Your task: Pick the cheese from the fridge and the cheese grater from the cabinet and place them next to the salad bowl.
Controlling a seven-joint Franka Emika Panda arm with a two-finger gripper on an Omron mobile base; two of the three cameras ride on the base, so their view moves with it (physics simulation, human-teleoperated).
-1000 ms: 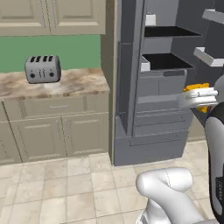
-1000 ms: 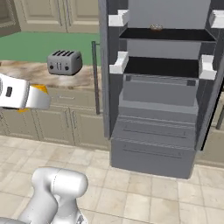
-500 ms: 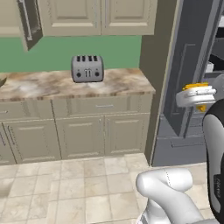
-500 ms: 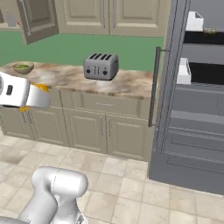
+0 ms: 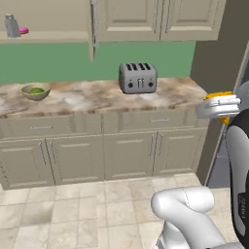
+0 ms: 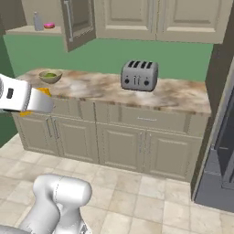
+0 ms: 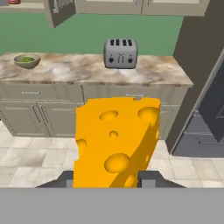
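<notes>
The hand (image 7: 109,177) was clamped on the cheese (image 7: 114,142). The salad bowl (image 7: 26,60) lay ahead and left on the counter (image 7: 87,72).

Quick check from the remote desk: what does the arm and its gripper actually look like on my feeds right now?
The arm is glossy white with rounded, tube-like links and darker grey bands at the joints; a small dark marking sits on the white link at the left edge of the right base view. The gripper ends in two small dark grey finger tips. No loose cables are visible.
</notes>
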